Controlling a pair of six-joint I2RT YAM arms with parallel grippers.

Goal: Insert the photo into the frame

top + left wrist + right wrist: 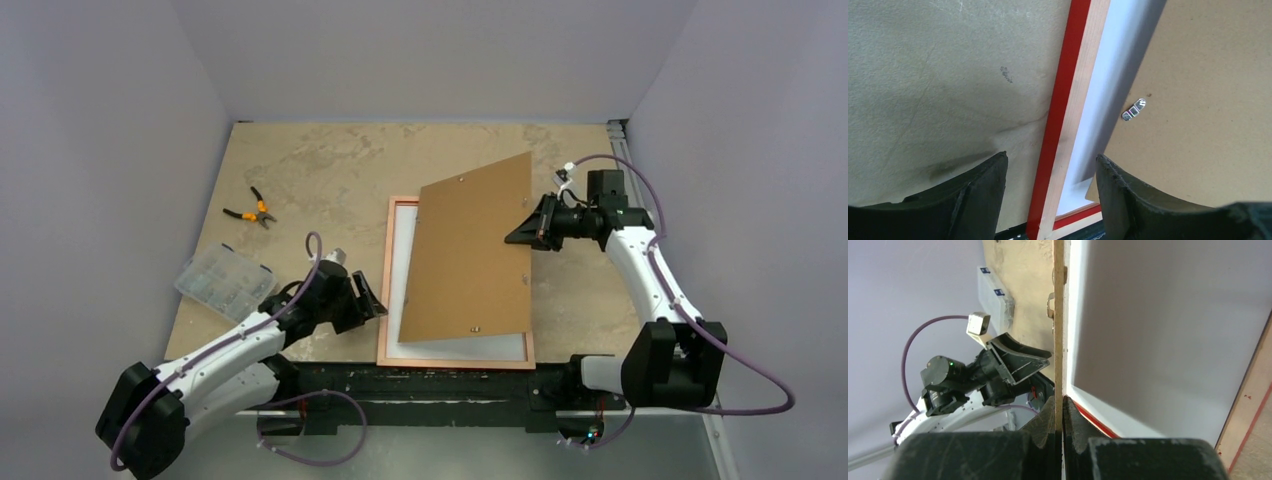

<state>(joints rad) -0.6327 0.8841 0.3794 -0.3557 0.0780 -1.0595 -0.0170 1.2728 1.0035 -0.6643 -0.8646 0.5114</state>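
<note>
Two arms over one worktop (330, 170), read from the near edge outward.

**(a) Frame and photo.** The single frame (450, 363) lies flat by the arm bases, back upward. Inside its rails the one photo (480, 346) shows only its white reverse. It appears to sit in the recess, though the overhead view cannot confirm it is fully seated.

**(b) Left gripper.** The left gripper (375, 303) is just beside the frame's left rail. Only the left wrist view shows that this gripper (1050, 157) is spread wide and grasps nothing. Between its fingers (980, 195) run the red side and pale wood back of the frame (1080, 90). To the right of the frame are a strip of the photo (1110, 75) and the brown backing board (1208, 100). The board carries several metal hanger clips (1134, 110). Contact with the rail cannot be told.

**(c) Backing board.** From above, the one backing board (470, 260) lies skewed over the frame and covers most of the photo.

**(d) Right gripper.** The right gripper (512, 240) meets the board's right edge. Only the right wrist view shows this gripper (1063, 402) clenched on the board (1058, 315). The board is seen edge-on and raised clear of the photo (1173, 330).

**(e) Further left.** One clear compartment box (225, 282) lies here, and beyond it is one pair of orange-handled pliers (250, 210). Both are well apart from the frame.
</note>
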